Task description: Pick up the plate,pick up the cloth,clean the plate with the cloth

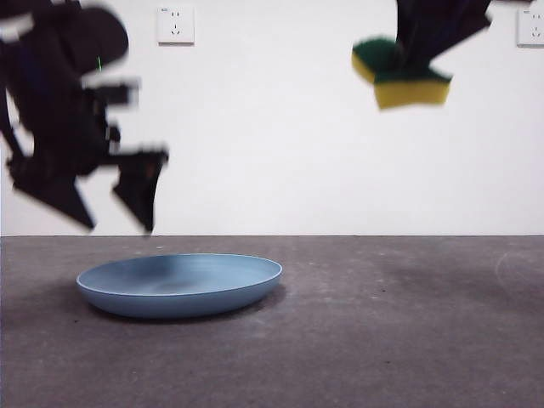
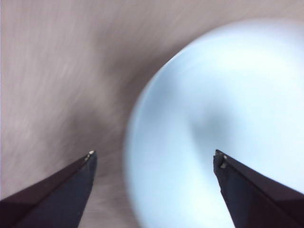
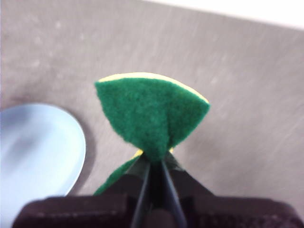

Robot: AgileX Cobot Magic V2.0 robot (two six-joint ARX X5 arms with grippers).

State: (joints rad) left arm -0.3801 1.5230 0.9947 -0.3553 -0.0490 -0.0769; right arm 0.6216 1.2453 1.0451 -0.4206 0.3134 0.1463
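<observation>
Down on the grey table (image 1: 382, 340), the light-blue plate (image 1: 180, 284) lies flat at about seven o'clock from the middle of the front view, untouched by either arm. It rests right side up, its shallow bowl open to the ceiling and its rim clear all the way round.

Above it, at about ten o'clock in the front view, the left gripper (image 1: 119, 208) hangs in the air, its two black jaws spread wide and holding nothing. Its own wrist camera looks down between those parted jaws (image 2: 154, 156) at the plate (image 2: 223, 128), which shows there as a pale blurred disc on the grey table (image 2: 52, 85); the gripper is well clear of the plate.

High at about one o'clock in the front view, the right gripper (image 1: 425, 59) is pinched onto the sponge (image 1: 404, 76), a yellow foam block with a dark green scouring layer. In the right wrist view the jaws (image 3: 154, 164) squeeze the sponge (image 3: 149, 111) so hard that it folds, its green face fanning out past the tips. The sponge is held well above the table and off to one side of the plate (image 3: 35, 152), not over it.

On the white wall behind, one socket (image 1: 175, 25) sits at about eleven o'clock.
</observation>
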